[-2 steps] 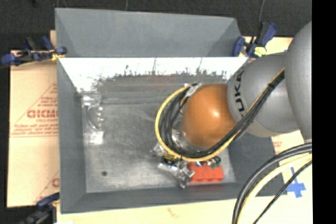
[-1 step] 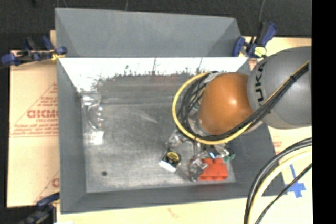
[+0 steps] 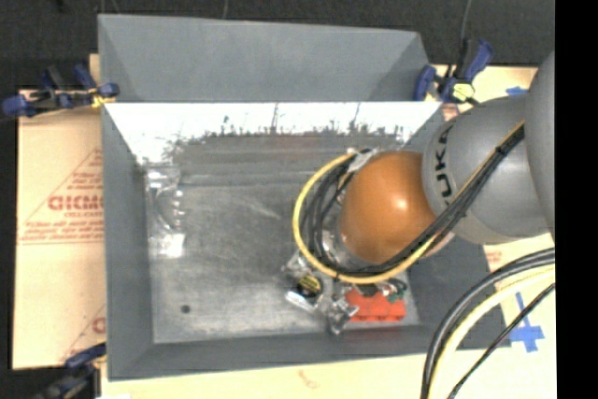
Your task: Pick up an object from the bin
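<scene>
Orange cover (image 3: pixel 383 206) on the arm's wrist sits uppermost and closest to the camera, ringed by looping yellow and black cables (image 3: pixel 304 210). It hides much of what goes on beneath it. Below it the tool (image 3: pixel 322 299) is down at the floor of the bin (image 3: pixel 126 248), near the bin's front right corner. Whether the tool is spread or pressed together I cannot tell, as the wrist and cables block the view.

Just beside the tool, towards the right wall, lies a red flat thing (image 3: pixel 378 306), partly under the cover's shadow. It looks touching or almost touching the tool, but I cannot say it is gripped.

By my judgement the step in hand is the descent and grasp at that corner. The next move calls for closing on the red thing squarely, then lifting straight up clear of the front and right walls.

Otherwise the bin holds little. A clear plastic piece (image 3: pixel 168 215) rests near the left wall, well apart from the tool. A small dark speck (image 3: pixel 184 308) lies towards the front left corner.
</scene>
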